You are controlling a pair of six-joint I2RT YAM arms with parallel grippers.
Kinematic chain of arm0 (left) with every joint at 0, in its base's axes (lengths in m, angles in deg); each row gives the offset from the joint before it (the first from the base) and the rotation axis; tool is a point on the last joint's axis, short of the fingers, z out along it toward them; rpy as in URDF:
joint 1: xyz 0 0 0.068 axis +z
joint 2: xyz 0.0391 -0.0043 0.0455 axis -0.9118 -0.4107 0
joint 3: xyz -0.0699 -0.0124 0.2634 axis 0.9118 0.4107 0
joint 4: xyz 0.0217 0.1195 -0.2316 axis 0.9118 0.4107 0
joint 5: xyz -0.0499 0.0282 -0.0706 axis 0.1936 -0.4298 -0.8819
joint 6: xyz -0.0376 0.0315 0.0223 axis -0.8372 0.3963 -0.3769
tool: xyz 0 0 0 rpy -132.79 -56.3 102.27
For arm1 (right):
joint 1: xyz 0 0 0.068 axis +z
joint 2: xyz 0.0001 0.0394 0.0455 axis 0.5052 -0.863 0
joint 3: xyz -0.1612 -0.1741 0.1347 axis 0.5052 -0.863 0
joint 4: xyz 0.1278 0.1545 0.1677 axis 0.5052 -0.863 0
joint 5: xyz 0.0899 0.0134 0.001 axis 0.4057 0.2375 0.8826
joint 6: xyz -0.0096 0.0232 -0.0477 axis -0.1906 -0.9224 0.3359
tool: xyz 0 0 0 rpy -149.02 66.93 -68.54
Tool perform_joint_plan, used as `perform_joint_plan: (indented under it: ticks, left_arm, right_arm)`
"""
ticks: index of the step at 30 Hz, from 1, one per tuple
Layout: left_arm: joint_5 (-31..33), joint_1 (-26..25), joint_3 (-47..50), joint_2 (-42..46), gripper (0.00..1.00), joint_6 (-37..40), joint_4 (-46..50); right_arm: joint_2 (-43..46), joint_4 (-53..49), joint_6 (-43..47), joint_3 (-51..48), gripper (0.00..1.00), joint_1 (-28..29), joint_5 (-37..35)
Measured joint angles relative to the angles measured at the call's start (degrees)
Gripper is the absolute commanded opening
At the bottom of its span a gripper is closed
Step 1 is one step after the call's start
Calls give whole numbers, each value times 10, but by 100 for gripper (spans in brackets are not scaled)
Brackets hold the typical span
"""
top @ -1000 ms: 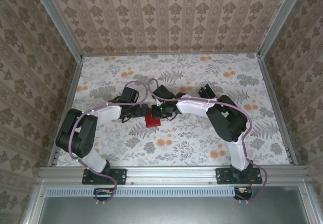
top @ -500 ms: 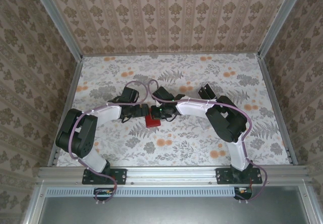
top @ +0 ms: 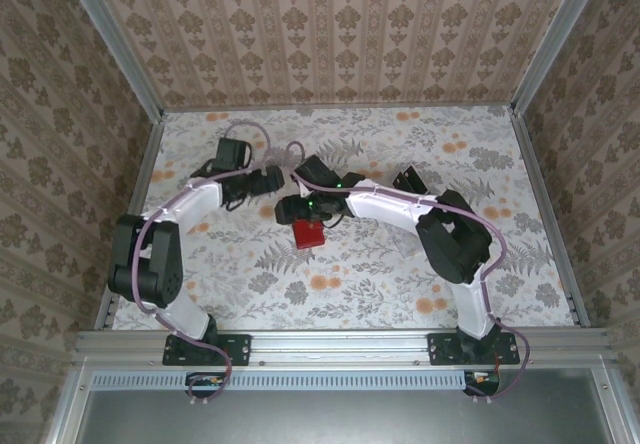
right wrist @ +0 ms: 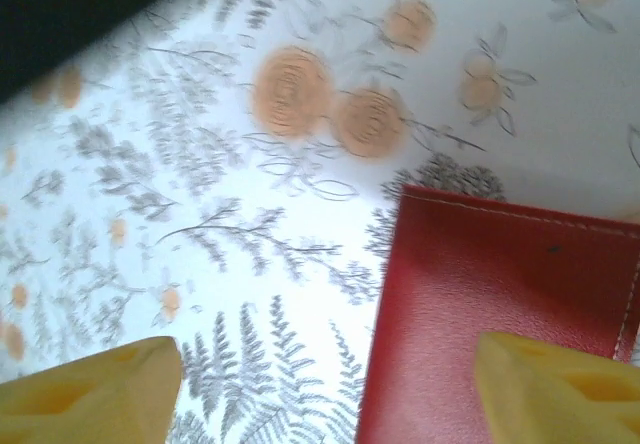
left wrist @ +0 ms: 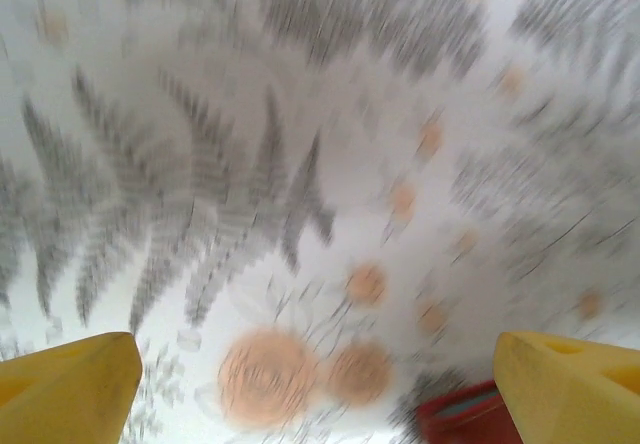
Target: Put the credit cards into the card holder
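Card holder (top: pixel 307 232): lying flat around mid-table on the floral cloth (top: pixel 400 294), seemingly folded shut, though partly cropped in the wrist views. Right gripper (top: pixel 298 211): hovering just over its far edge, jaws standing wide apart. Left gripper (top: pixel 270 181): hanging near, to its far left, jaws likewise apart.

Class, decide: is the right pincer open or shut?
Open: the right pincer has yellow fingertips far apart, nothing clamped, over the card holder.
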Motion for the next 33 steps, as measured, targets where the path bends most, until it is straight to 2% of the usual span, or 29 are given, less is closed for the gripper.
perform_joint_plan:
  ticks: [1, 4, 9, 12, 16, 18, 24, 33]
  left_arm:
    - [-4, 5, -11, 9, 100, 3, 0]
    - [-14, 17, -17, 53, 100, 12, 2]
    - [-6, 40, 20, 166, 100, 36, -15]
    - [35, 54, 91, 253, 100, 58, -57]
    - [130, 62, 242, 374, 100, 122, -182]
    - [173, 66, 304, 405, 100, 169, -245]
    - [216, 118, 333, 352, 100, 252, -319]
    - [228, 121, 410, 225, 100, 269, -444]
  right_arm:
    - [15, 0, 1, 0, 100, -3, 3]
    - [83, 8, 4, -16, 100, -26, 14]
    - [245, 14, 25, -66, 100, -108, -6]
    - [333, 14, 43, -107, 100, -165, -55]
    - [425, 21, 60, -191, 100, -240, -137]
    - [454, 37, 66, -242, 100, -278, -178]
    - [468, 67, 85, -349, 100, -379, -270]
    - [434, 177, 132, -457, 100, -403, -329]
